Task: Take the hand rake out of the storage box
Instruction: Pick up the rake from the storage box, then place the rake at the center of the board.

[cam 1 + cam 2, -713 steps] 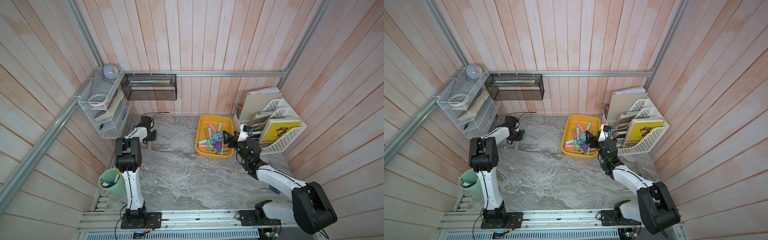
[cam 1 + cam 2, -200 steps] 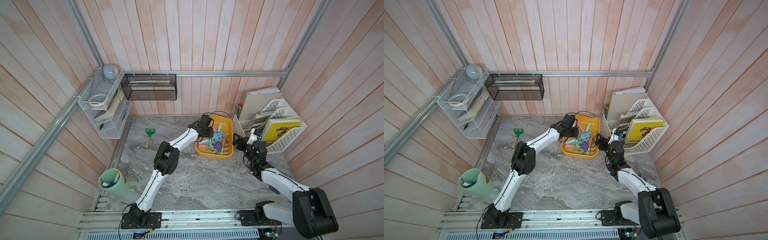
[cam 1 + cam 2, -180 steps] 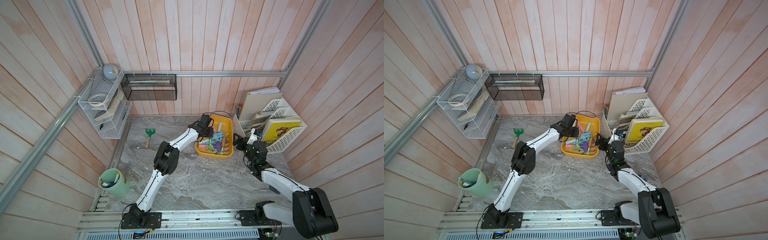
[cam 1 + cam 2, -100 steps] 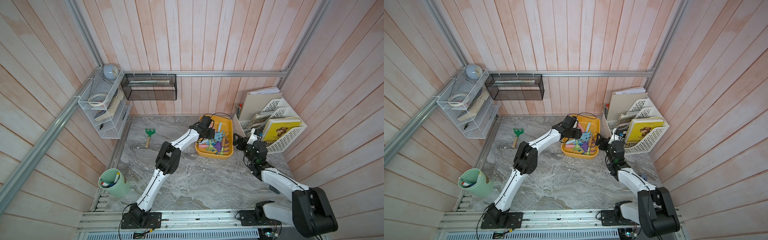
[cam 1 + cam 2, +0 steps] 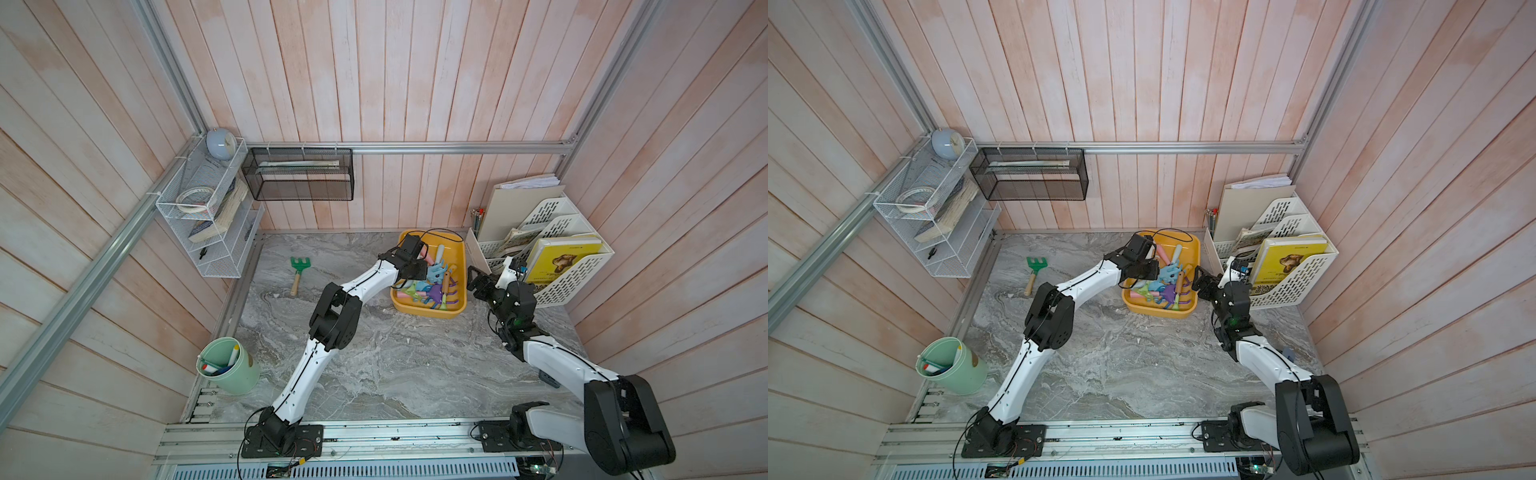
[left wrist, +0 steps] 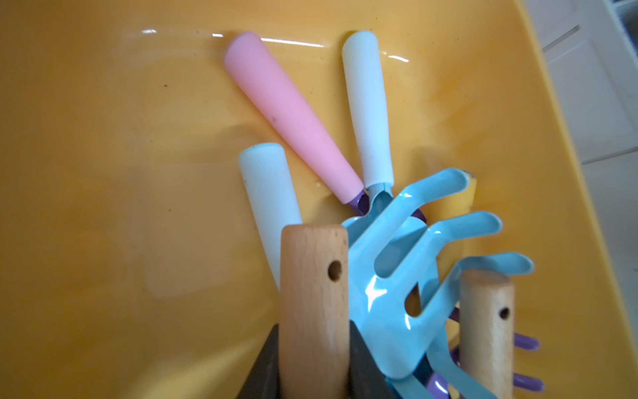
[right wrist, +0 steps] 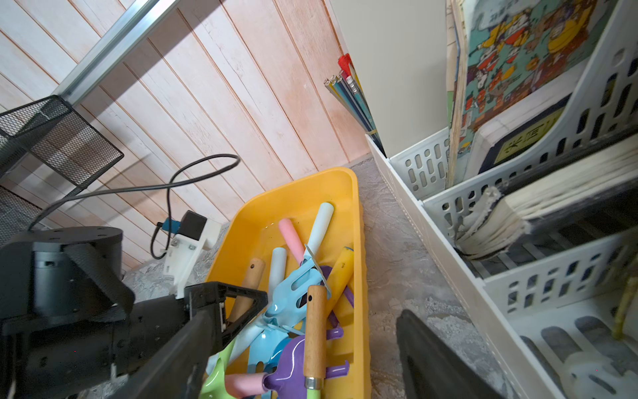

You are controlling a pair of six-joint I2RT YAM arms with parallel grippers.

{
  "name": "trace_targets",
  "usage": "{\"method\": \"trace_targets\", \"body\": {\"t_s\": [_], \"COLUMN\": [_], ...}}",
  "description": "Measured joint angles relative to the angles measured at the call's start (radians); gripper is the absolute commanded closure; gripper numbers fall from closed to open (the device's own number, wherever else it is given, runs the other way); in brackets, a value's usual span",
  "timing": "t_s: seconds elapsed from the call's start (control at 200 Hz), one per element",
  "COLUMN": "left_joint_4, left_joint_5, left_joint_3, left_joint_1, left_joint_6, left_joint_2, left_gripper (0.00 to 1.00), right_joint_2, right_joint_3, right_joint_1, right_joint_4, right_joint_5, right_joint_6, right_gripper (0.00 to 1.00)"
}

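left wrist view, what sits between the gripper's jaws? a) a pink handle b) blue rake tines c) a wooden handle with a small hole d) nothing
c: the jaws of the left gripper stand on either side of a wooden handle with a hole near its end, while the pink handle and blue rake lie ungripped in the storage box.

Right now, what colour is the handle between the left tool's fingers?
The handle is pale wood; clearest in the left wrist view.

The left gripper went from the green rake into the storage box, now pinching a wooden handle; the right gripper backed off.
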State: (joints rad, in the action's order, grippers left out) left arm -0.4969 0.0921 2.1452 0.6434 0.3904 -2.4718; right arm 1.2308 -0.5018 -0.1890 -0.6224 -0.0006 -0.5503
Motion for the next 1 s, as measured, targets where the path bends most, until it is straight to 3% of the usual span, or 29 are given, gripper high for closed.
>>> {"method": "trace_targets", "body": {"t_s": [0.17, 0.285, 0.335, 0.435, 0.535, 0.69, 0.845, 1.0], "left_joint_4": [0.064, 0.154, 0.212, 0.34, 0.482, 0.648, 0.76, 0.824], "left_joint_5": [0.009, 0.04, 0.051, 0.043, -0.048, -0.266, -0.409, -0.416], "left_joint_3": [-0.149, -0.279, -0.363, -0.573, -0.837, -1.153, -1.366, -1.509], "left_joint_1": [-0.008, -0.033, -0.055, -0.106, -0.159, -0.171, -0.183, -0.281], "left_joint_6": [-0.032, -0.029, -0.015, 0.047, 0.146, 0.306, 0.471, 0.61], "left_joint_2": [0.19, 0.343, 0.416, 0.567, 0.735, 0.932, 1.01, 0.929], "left_gripper": [0.81, 0.89, 0.97, 0.98, 0.97, 0.94, 0.94, 0.87], "right_joint_2": [0.012, 0.028, 0.039, 0.092, 0.191, 0.346, 0.394, 0.383], "right_joint_3": [0.0, 0.0, 0.0, -0.01, -0.056, -0.191, -0.312, -0.343], "right_joint_1": [0.0, 0.0, 0.001, -0.005, -0.048, -0.211, -0.341, -0.359], "right_joint_4": [-0.013, -0.026, -0.042, -0.091, -0.141, -0.154, -0.063, 0.021], "right_joint_5": [-0.022, -0.066, -0.102, -0.209, -0.331, -0.439, -0.443, -0.368], "right_joint_6": [-0.003, -0.003, -0.003, -0.01, -0.033, -0.027, 0.044, 0.114], "right_gripper": [0.14, 0.17, 0.18, 0.2, 0.22, 0.24, 0.24, 0.22]}}
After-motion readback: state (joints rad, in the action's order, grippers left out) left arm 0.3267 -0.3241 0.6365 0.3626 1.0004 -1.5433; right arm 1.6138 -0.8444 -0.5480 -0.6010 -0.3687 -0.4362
